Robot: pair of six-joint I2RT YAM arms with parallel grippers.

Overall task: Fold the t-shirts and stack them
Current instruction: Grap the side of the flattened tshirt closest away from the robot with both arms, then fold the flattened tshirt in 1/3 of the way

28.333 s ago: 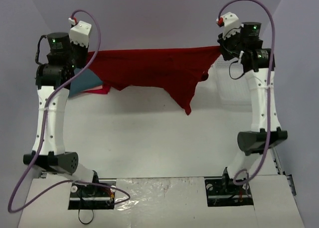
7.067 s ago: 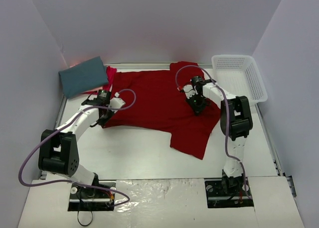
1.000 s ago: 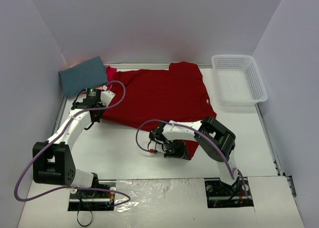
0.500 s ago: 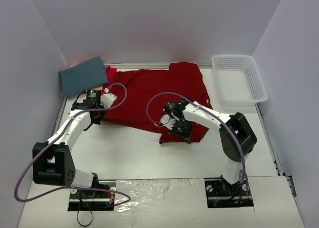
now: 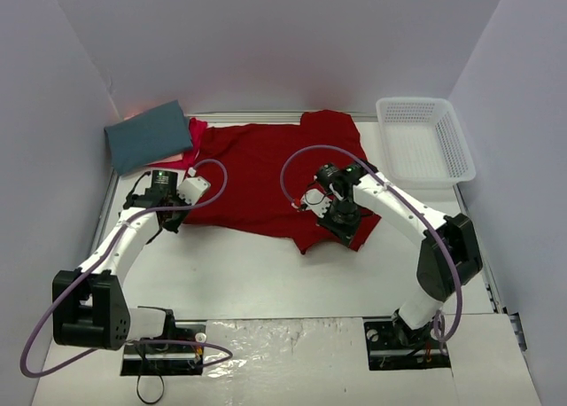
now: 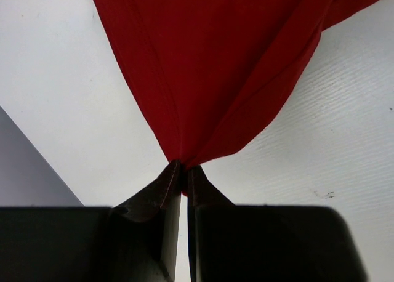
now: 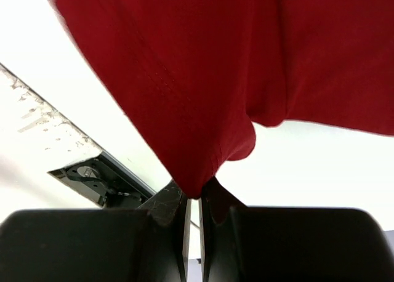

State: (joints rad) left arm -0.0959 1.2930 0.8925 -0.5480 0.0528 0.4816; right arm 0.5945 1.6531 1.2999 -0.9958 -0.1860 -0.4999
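Surroundings: a white plastic mesh basket [image 5: 461, 158] stands at the far right of the white counter [image 5: 239, 273], just beside the right edge of the deep red cloth t-shirt [image 5: 257, 171] but apart from it. A folded slate-teal cloth t-shirt [image 5: 149, 136] lies in the far left corner. A brighter pinkish-red cloth t-shirt [image 5: 197, 138] shows from under its right edge and meets the far left corner of the deep red t-shirt. A purple cable [image 5: 297, 162] from the right arm loops above the deep red cloth. Nothing lies on the bare counter near the arm bases.

Task item: the deep red t-shirt is spread across the far middle of the counter. Its long axis runs left to right, parallel to the far wall. Its near right part narrows to a point toward the near edge. Which end carries the collar cannot be told.

Left pincer [image 6: 183, 174]: clenched on the left edge of the deep red t-shirt, the cloth fanning out from the fingertips.

Right pincer [image 7: 194, 194]: clenched on a fold of the same t-shirt at its near right part, the cloth hanging from the fingertips above the counter.
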